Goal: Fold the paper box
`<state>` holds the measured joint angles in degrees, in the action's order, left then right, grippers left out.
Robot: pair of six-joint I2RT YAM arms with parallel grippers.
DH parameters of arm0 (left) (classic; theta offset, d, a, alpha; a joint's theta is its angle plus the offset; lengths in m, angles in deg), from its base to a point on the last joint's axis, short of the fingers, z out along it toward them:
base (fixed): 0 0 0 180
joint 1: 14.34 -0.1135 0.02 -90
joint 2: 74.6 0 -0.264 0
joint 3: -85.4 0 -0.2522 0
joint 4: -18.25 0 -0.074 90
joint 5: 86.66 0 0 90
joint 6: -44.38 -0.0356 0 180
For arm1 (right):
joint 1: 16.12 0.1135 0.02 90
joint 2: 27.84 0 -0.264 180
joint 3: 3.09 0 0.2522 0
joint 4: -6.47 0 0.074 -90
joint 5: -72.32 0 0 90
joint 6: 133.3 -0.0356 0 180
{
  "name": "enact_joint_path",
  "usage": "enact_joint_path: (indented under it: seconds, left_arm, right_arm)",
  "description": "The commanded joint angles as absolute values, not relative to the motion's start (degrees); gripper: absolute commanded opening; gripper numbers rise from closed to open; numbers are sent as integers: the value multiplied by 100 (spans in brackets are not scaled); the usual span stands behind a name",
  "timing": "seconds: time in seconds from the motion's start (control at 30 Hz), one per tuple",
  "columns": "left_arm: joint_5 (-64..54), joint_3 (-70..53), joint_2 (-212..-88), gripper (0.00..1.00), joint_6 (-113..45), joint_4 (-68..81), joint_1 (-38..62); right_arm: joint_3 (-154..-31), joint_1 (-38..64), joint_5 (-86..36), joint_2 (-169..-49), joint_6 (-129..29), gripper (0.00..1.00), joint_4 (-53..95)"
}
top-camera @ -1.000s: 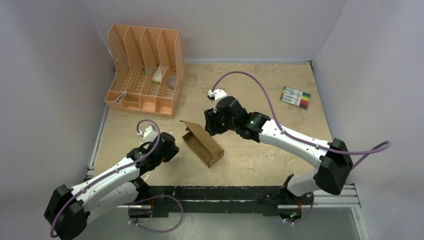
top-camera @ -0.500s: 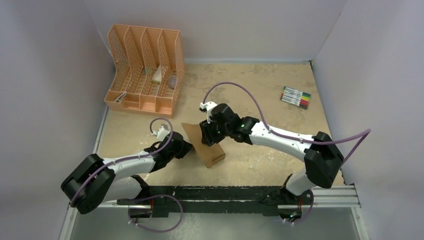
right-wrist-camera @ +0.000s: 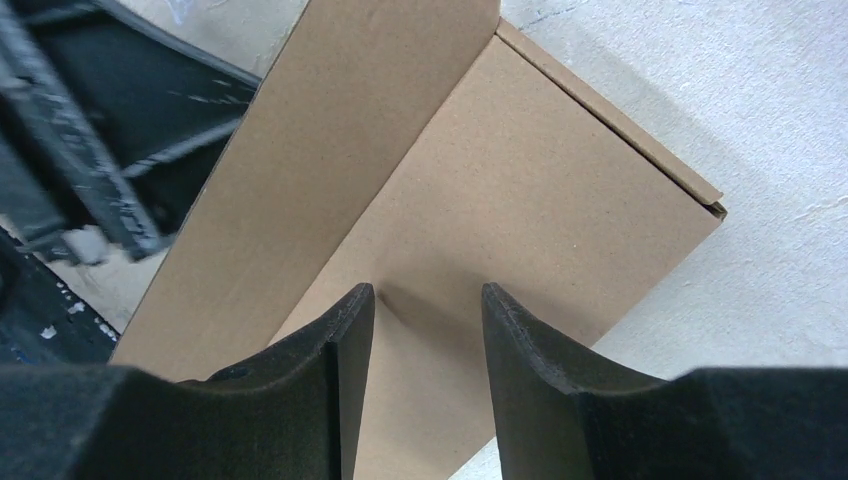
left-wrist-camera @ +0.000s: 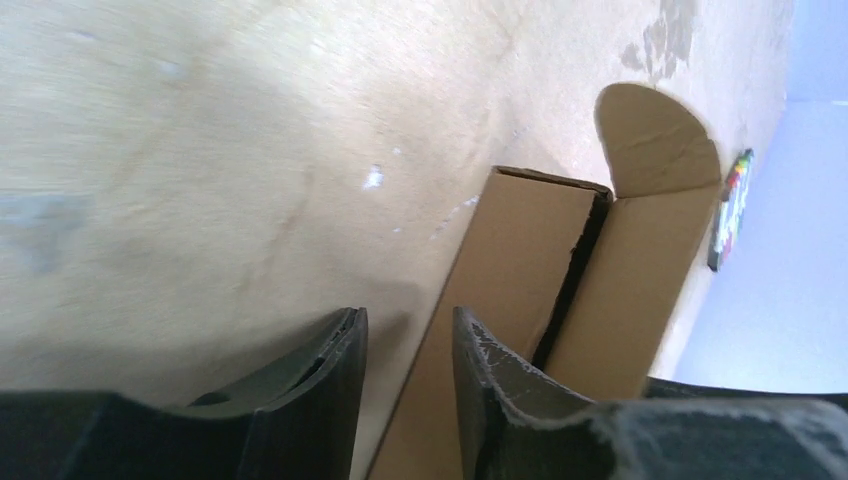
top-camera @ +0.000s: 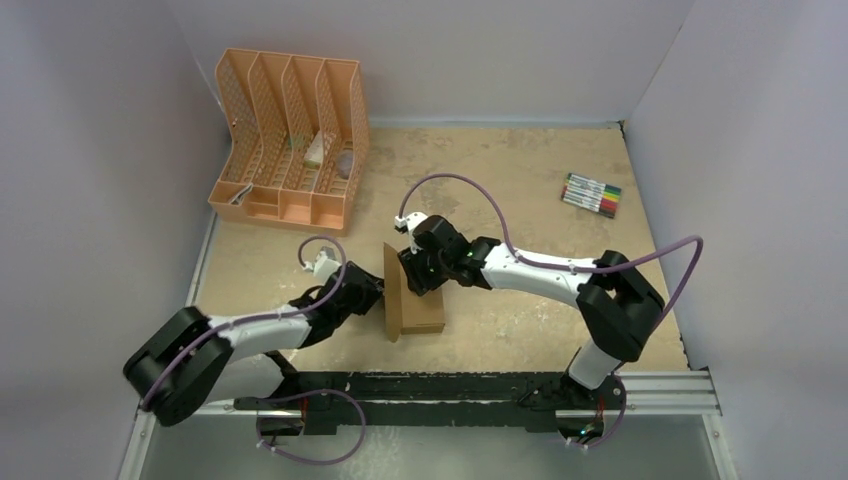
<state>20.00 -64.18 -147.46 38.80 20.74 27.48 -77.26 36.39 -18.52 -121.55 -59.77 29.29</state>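
Observation:
The paper box [top-camera: 425,312] is a small brown carton lying on the table in the middle, with one long panel standing up on its left side. My left gripper [top-camera: 375,293] is open by a narrow gap at the box's left side. In the left wrist view the box [left-wrist-camera: 520,250] lies just past my left gripper [left-wrist-camera: 408,325], its rounded flap [left-wrist-camera: 650,130] at the far end. My right gripper [top-camera: 418,280] is open, with its fingertips down on the box's top panel. In the right wrist view the gripper [right-wrist-camera: 425,300] rests on that panel [right-wrist-camera: 520,200].
A peach-orange slotted file organizer [top-camera: 290,140] stands at the back left. A pack of coloured markers [top-camera: 591,195] lies at the back right and shows in the left wrist view [left-wrist-camera: 733,200]. White walls close in the table on three sides.
My right gripper has moved down onto the box. The box has turned from a diagonal to lie near-to-far. My left gripper has moved right, up to the box's side.

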Motion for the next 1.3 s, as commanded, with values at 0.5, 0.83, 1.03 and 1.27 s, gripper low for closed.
enact_joint_path:
  seconds: [0.5,0.83,1.03,1.27]
  left_arm:
    - [3258,-3887,-13829,53,1445,-1566,2760]
    - [1888,-2164,-15772,52,-510,-1285,1838]
    - [999,-1041,-16897,54,-1355,-1446,1677]
    - [554,-68,-18108,54,-1642,-1765,1670]
  right_arm:
    - [-8617,3574,-761,-12124,-5223,53,3611]
    - [-7718,3573,-795,-10981,-5926,67,3920]
    - [-6728,3611,-1439,-10312,-5763,70,3485]
    - [-6141,3869,-1640,-10211,-6089,70,3429]
